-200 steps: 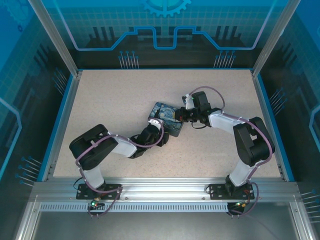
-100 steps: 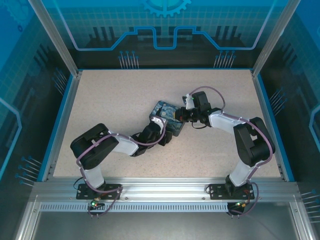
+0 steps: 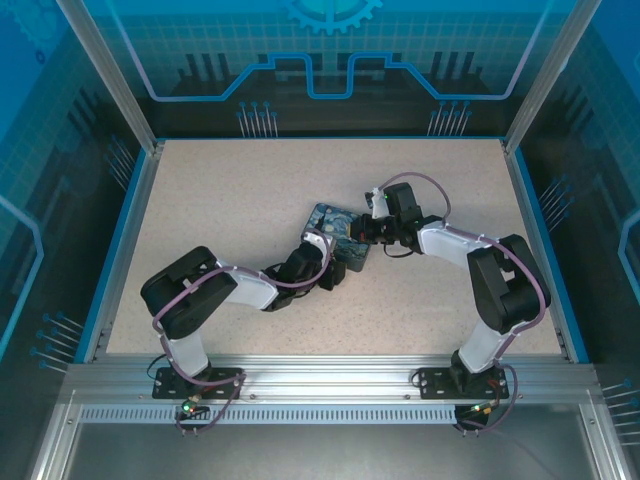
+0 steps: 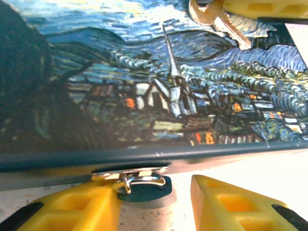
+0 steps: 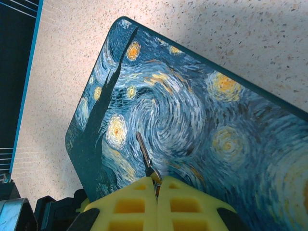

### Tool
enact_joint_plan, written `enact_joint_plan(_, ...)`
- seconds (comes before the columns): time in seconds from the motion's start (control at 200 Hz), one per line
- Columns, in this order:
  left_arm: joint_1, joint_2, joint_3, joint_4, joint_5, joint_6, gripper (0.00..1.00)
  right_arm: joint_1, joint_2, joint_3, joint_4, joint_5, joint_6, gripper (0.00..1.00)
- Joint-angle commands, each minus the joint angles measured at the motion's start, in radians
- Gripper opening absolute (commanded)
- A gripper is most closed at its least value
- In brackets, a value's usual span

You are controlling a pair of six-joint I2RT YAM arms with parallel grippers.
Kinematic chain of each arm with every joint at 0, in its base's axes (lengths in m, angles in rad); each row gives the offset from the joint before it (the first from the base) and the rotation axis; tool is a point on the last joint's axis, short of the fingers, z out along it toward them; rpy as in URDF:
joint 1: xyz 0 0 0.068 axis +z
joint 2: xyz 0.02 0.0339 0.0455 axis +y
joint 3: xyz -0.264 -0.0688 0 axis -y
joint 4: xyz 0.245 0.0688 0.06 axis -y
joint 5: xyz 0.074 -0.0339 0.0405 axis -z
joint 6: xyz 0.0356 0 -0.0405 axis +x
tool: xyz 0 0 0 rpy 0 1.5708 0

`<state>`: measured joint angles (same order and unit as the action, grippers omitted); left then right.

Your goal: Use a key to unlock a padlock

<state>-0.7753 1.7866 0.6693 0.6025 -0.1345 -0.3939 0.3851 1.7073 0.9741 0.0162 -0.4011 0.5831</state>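
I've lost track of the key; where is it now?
Right wrist view: the key pokes out of the shut right fingers, over the starry tin.

Pretty much just the left arm [image 3: 250, 290] doing anything here. Its wrist end has crept a little forward and to the right, in over the near-left edge of the rectangular tin with the blue-and-yellow starry-night print [image 3: 342, 222], so it hides a bit more of the lid than a second ago. The left pincer [image 4: 156, 204] has also been narrowing, its yellow fingers [image 4: 72, 209] drawing closer together, though there's a gap between them now.
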Motion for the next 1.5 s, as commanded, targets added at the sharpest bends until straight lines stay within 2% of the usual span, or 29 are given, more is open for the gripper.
enact_joint_plan(0.0,-0.003,-0.01,0.04,0.02,-0.004,-0.02,0.39,-0.006,-0.018,-0.018,-0.032,-0.005,-0.009,0.0)
enact_joint_plan(0.175,-0.003,-0.001,0.053,0.013,-0.012,-0.019,0.3,-0.005,-0.026,-0.021,-0.032,-0.005,-0.008,0.0)
enact_joint_plan(0.485,-0.002,-0.02,0.049,-0.005,-0.024,-0.053,0.28,-0.006,-0.08,-0.035,-0.024,0.013,-0.018,0.0)
enact_joint_plan(0.765,-0.003,-0.087,0.129,-0.206,-0.021,-0.195,0.22,-0.009,-0.305,-0.149,-0.058,0.084,-0.144,0.0)
enact_joint_plan(0.945,0.005,-0.126,0.215,-0.392,0.052,-0.315,0.16,-0.008,-0.518,-0.303,-0.132,0.152,-0.234,0.0)
enact_joint_plan(1.111,0.015,-0.162,0.233,-0.433,0.116,-0.429,0.13,0.024,-0.641,-0.416,-0.132,0.144,-0.272,0.0)
enact_joint_plan(1.331,0.055,-0.183,0.239,-0.438,0.224,-0.549,0.11,0.114,-0.637,-0.446,-0.134,0.183,-0.344,0.0)
enact_joint_plan(1.491,0.078,-0.195,0.246,-0.433,0.277,-0.593,0.09,0.148,-0.576,-0.451,-0.05,0.191,-0.378,0.0)
